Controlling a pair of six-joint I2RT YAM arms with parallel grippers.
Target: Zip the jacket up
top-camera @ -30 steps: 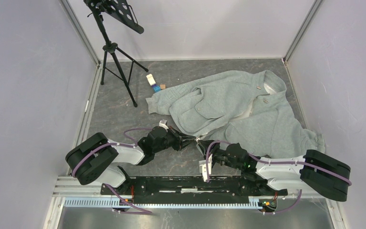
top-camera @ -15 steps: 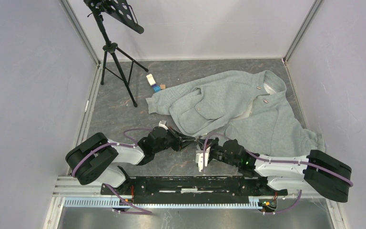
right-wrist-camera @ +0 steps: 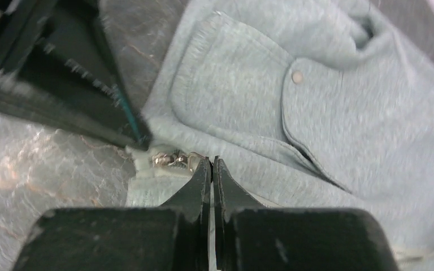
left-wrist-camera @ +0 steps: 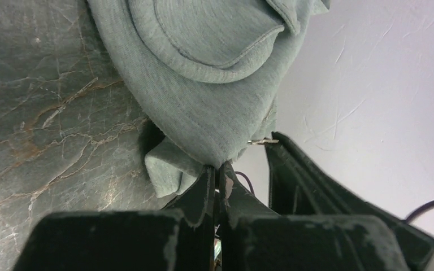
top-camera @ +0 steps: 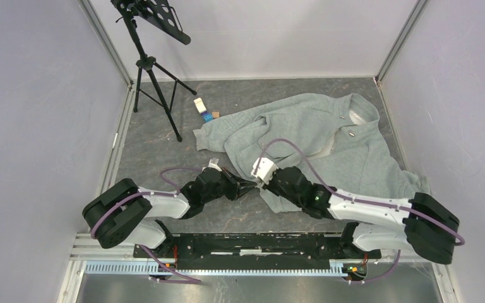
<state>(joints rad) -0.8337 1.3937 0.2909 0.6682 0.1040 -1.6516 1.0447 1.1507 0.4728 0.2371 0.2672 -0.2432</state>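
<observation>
The light grey-green fleece jacket (top-camera: pixel 328 136) lies spread over the middle and right of the floor, collar to the back right. Its lower front corner comes to a point between my two grippers. My left gripper (top-camera: pixel 250 185) is shut on that hem corner (left-wrist-camera: pixel 215 158), and a fold of fleece (left-wrist-camera: pixel 166 169) hangs beside the tips. My right gripper (right-wrist-camera: pixel 211 161) is shut, and its tips pinch the ring of the metal zipper pull (right-wrist-camera: pixel 172 160) at the bottom of the pale zipper tape. In the top view my right gripper (top-camera: pixel 261 184) meets the left one tip to tip. A rounded patch pocket (right-wrist-camera: pixel 231 96) lies just beyond.
A black music stand on a tripod (top-camera: pixel 155 69) stands at the back left. A small white and blue item (top-camera: pixel 203 108) lies near the jacket's sleeve. Grey walls close in the marbled floor (top-camera: pixel 158 151) on three sides, and a metal rail (top-camera: pixel 246 243) runs along the near edge.
My right arm has swung up from the near side to over the jacket's hem, and its gripper has closed on the zipper pull. The left gripper has held its grip in place.
</observation>
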